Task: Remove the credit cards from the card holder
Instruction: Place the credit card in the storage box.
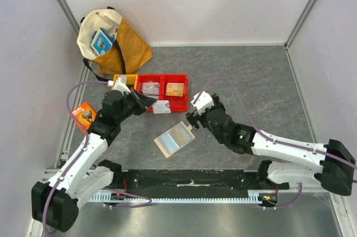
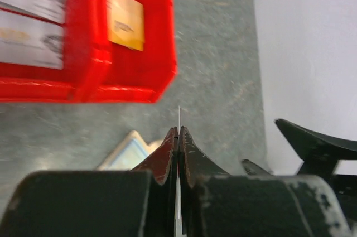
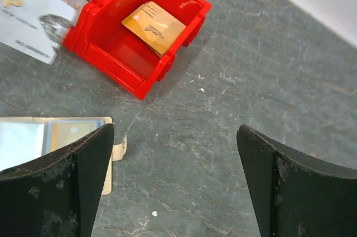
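Since the left gripper (image 2: 178, 131) is pinched fully together, only a thin white edge shows between its jaws. This is the card (image 3: 33, 22), pale grey with print, gripped by one end. Its free end reaches toward the right gripper (image 3: 174, 131).

Right jaws stand wide apart, nothing between them, bare table (image 1: 251, 81) beneath.

Holder (image 1: 174, 139) lies flat and open, clear sleeves up, just beside one finger of the right gripper. Its snap tab (image 3: 120, 148) is the part nearest that finger; cannot tell whether they touch. Holder is near the left jaws but apart from them.

Red bin (image 3: 142, 61) sits just beyond the held card. A tan card (image 3: 153, 26) lies in the compartment nearest the right jaws.
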`<move>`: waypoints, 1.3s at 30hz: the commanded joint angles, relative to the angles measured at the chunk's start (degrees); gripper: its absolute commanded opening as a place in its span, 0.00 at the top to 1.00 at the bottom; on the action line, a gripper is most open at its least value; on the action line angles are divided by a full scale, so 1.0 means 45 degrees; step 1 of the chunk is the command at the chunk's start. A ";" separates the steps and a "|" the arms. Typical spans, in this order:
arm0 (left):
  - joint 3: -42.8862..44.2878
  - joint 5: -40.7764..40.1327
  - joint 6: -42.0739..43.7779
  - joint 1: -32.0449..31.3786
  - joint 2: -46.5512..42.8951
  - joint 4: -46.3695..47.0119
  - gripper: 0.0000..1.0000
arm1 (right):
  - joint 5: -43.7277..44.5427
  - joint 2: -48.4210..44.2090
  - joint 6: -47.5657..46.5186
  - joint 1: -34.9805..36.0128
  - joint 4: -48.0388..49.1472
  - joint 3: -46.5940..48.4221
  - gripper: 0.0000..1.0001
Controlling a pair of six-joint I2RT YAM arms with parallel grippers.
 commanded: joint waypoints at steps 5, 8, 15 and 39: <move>0.0817 0.2262 0.3558 0.3265 0.1278 0.0354 0.98 | -0.5286 -0.0424 0.3781 -0.2512 -0.0739 -0.0764 0.02; 0.1968 0.2418 0.4222 0.3638 0.2585 0.0159 0.98 | -0.6423 -0.0112 0.4174 -0.3099 -0.0739 -0.0785 0.02; 0.5308 0.2223 0.6039 0.3873 0.6647 -0.0466 0.98 | -0.7518 -0.0052 0.4486 -0.3374 -0.0388 -0.0999 0.02; 0.9218 0.2907 0.6412 0.3873 1.2883 -0.0838 0.92 | -0.7812 -0.0013 0.4584 -0.3452 -0.0446 -0.1097 0.02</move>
